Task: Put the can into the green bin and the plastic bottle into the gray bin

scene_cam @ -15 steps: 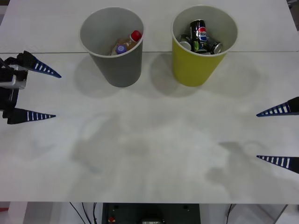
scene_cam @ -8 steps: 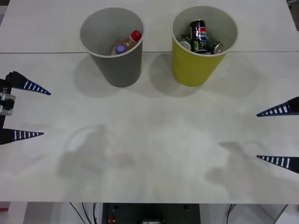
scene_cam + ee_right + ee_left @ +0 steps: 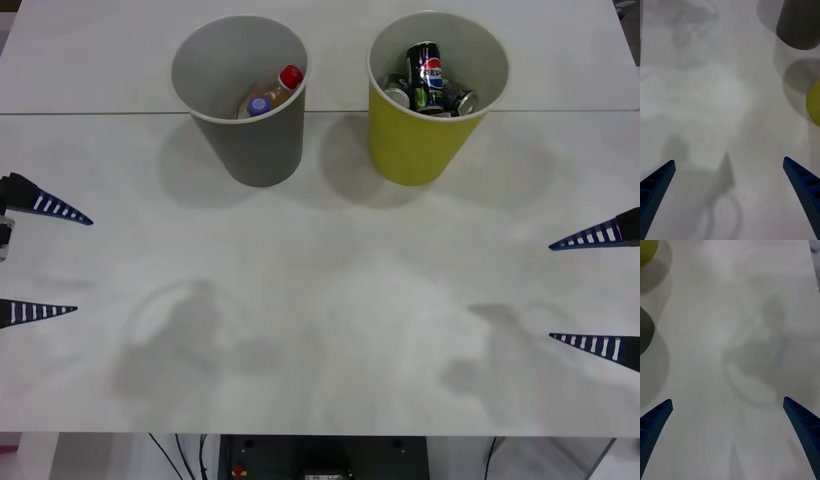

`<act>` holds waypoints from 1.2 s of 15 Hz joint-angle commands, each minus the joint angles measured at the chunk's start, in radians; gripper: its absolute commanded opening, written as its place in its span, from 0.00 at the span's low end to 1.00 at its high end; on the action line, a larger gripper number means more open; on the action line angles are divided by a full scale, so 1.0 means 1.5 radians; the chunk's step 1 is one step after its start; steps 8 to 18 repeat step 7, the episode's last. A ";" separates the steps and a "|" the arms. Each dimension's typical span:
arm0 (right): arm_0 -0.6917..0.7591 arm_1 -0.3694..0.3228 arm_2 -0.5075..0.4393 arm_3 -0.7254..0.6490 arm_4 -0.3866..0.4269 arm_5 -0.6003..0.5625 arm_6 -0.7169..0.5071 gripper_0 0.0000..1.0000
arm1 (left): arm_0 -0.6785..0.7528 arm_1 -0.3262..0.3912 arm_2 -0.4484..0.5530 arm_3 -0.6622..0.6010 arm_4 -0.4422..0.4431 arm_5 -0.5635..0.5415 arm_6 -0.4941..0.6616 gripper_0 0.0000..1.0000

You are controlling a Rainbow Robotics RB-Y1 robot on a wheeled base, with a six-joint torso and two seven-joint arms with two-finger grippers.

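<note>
Sitting sorted: can in green bin, bottles in gray bin, both grippers wide open

White table takes up most of the front view, bare across its near half apart from soft shadows. A seam runs across it at the far side, level with the bins.

Gray bin stands upright at the far side, left of centre. Green bin stands upright just beside it to the right, a gap between them, not touching. Both also catch the edges of the wrist views: gray bin, green bin in the right wrist view, and gray bin, green bin in the left.

Left gripper hovers at the table's left edge, fingers spread wide, nothing held, well apart from the bins. Same in its wrist view: left gripper, only bare table between the fingers.

Right gripper at the table's right edge, fingers also spread wide and empty; right gripper over bare table.

Inside the gray bin: plastic bottle with red cap, lying tilted, and beside it a purple-capped bottle.

Inside the green bin: the can, black with Pepsi logo, standing near upright among other cans at the bottom.
</note>
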 commanded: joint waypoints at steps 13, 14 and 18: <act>0.000 0.000 0.000 0.000 0.000 0.000 0.000 1.00 | 0.033 0.001 0.000 0.000 0.036 0.009 0.005 1.00; 0.000 0.000 0.000 0.000 0.000 0.000 0.000 1.00 | 0.033 0.001 0.000 0.000 0.036 0.009 0.005 1.00; 0.000 0.000 0.000 0.000 0.000 0.000 0.000 1.00 | 0.033 0.001 0.000 0.000 0.036 0.009 0.005 1.00</act>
